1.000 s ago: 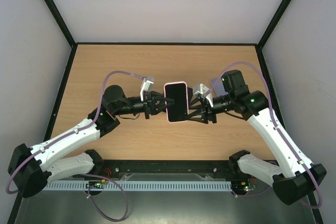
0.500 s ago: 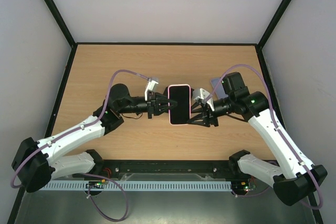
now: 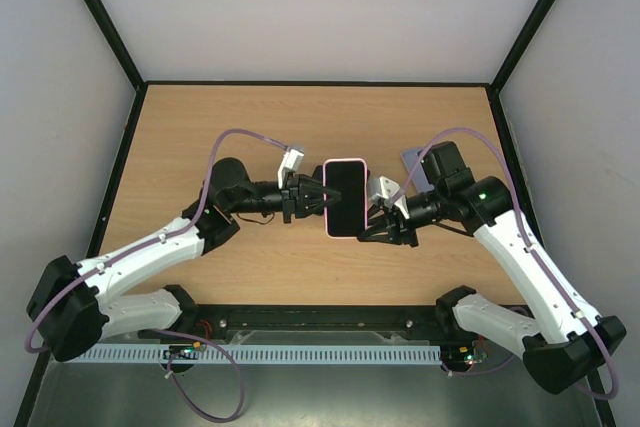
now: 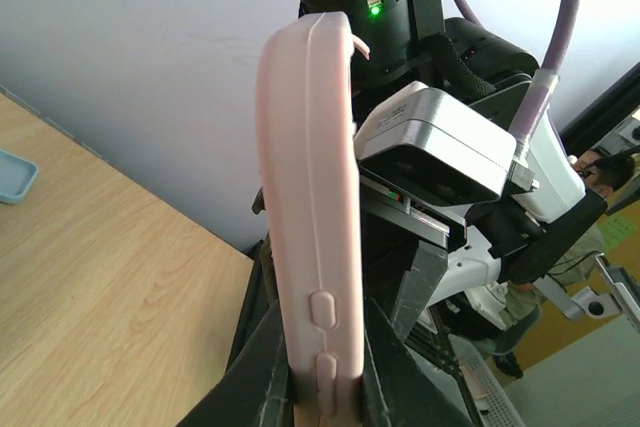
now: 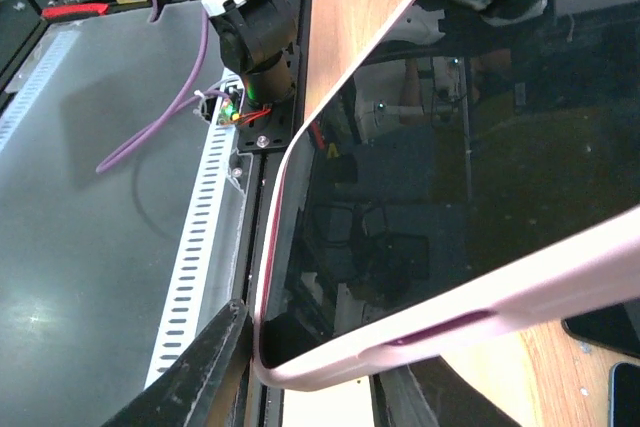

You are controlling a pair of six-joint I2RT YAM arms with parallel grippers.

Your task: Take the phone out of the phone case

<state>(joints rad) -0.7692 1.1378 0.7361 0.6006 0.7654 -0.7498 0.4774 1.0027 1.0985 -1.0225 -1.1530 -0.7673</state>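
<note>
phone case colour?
Pale pink. It shows best in the left wrist view, where the phone case stands edge-on close to the camera.

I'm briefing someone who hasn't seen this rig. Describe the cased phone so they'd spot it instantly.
Find the middle of the wooden table, where the two arms meet. There the left gripper pinches one edge of a black-screened phone in a pale pink case, the right gripper at its opposite edge. That pink rim separates it from the small grey-blue flat item behind the right arm.
</note>
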